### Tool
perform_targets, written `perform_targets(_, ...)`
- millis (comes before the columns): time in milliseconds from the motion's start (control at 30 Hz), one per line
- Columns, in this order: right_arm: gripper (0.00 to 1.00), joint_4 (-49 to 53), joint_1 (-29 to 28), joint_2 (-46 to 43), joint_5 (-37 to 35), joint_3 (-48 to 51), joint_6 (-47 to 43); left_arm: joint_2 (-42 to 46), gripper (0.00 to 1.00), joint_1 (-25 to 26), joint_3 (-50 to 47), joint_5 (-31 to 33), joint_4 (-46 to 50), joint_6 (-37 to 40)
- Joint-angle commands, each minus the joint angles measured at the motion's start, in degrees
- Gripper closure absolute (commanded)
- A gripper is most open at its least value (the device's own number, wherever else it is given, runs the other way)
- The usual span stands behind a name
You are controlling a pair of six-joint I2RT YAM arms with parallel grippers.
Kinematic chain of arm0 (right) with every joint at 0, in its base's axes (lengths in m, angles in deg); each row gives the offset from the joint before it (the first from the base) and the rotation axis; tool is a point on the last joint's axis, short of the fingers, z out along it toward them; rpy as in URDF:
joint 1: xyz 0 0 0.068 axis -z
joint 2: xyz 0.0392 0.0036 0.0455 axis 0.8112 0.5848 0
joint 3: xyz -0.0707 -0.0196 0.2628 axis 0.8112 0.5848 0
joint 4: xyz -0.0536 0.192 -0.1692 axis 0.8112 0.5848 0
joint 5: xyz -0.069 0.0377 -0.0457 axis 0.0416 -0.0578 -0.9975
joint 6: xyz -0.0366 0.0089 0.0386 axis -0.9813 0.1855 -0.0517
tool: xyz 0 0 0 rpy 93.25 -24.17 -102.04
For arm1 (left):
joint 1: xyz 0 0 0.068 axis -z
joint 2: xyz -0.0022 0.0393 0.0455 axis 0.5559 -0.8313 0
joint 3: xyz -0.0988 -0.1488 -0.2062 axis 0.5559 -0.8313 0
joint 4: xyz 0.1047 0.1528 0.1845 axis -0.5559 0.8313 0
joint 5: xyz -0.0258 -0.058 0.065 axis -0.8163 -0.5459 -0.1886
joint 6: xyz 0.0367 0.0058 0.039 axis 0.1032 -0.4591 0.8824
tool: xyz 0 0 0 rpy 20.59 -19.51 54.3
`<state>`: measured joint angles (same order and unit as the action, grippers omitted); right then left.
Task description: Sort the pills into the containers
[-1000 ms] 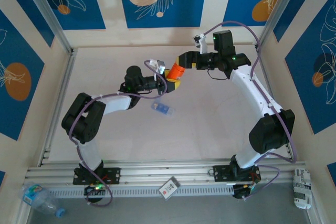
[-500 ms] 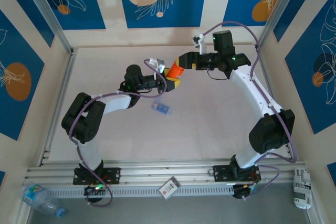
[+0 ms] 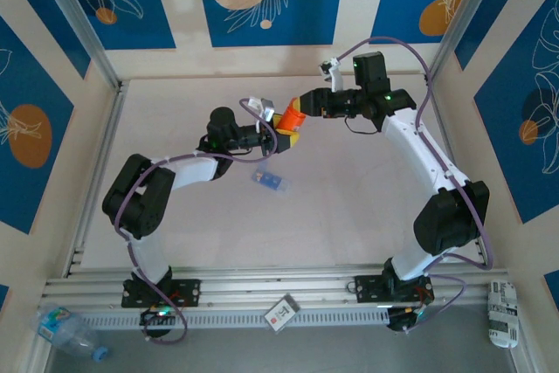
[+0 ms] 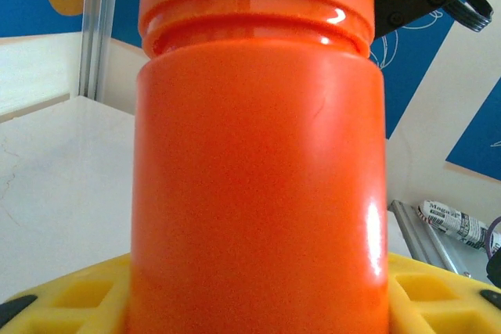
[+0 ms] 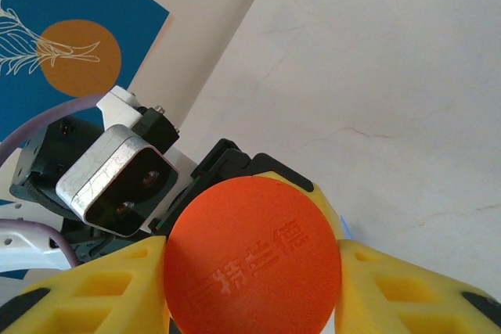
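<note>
Seems to be at the opening step. Holding the orange cylindrical plastic bottle (image 3: 292, 120) by its body in the left gripper (image 3: 287, 135); clamping its round orange cap (image 5: 252, 260) between the yellow pads of the right gripper (image 3: 306, 104), reaching in from about 2 o'clock. Next, probably: twist the cap off without slipping, then tip toward the small translucent blue plastic box of compartments (image 3: 269, 179), lying on the white table (image 3: 367, 216) near 6 to 7 o'clock of the bottle. Cannot look through the opaque orange wall to the contents; cannot tell open lids from closed on the box, too small from above.

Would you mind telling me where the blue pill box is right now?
In the top view the blue pill box lies on the table, left of centre, just on the near side of the orange bottle.
</note>
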<state>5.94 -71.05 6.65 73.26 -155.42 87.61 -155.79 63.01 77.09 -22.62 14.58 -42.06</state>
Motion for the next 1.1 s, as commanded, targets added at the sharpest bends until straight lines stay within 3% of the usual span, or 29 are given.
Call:
perform_targets(0, 0.59, 0.6, -1.5, 0.2, -0.4, 2.0, 1.7, 0.4, 1.00, -0.5, 2.5, 0.4, -1.3, 1.6)
perform_targets(500, 0.63, -5.6, -9.0, 0.1, -17.3, 9.7, 19.2, 7.2, 1.00, 3.1, -3.5, 19.9, -4.0, 12.3)
perform_targets(933, 0.61, -5.0, -9.9, -0.2, -20.0, 8.9, 21.7, 5.2, 1.00, 4.4, -4.0, 21.9, -6.1, 12.8)
perform_targets(1067, 0.54, -3.3, -7.4, -1.0, -18.3, 6.3, 20.5, 4.0, 1.00, 4.2, -4.0, 20.9, -6.3, 12.2)
